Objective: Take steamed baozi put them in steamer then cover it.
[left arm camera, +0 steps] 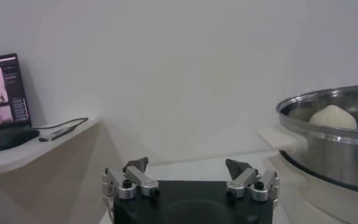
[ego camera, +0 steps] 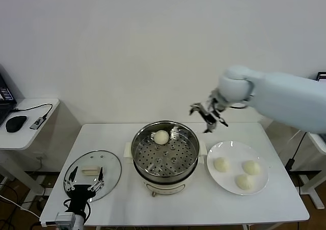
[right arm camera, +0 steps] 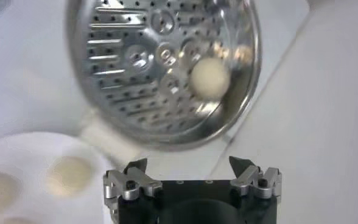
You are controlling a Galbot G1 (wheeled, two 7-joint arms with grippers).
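Observation:
The steamer [ego camera: 165, 161] stands mid-table with one baozi [ego camera: 161, 137] on the far side of its perforated tray. Three more baozi [ego camera: 221, 164] lie on the white plate [ego camera: 233, 148] to its right. The glass cover [ego camera: 104, 164] rests flat on the table left of the steamer. My right gripper [ego camera: 208, 116] hovers open and empty above the table behind the gap between steamer and plate. Its wrist view looks down on the steamer [right arm camera: 136, 61], the baozi [right arm camera: 210, 78] and its own gripper [right arm camera: 188, 163]. My left gripper [ego camera: 85, 185] is open, high above the cover's near edge. In its wrist view the left gripper [left arm camera: 188, 164] faces past the steamer [left arm camera: 331, 143].
A side desk [ego camera: 25, 130] with a mouse [ego camera: 16, 122] and cable stands left of the table. A monitor [left arm camera: 5, 91] sits on it. The white wall runs close behind the table. The table's front edge is just below the steamer and plate.

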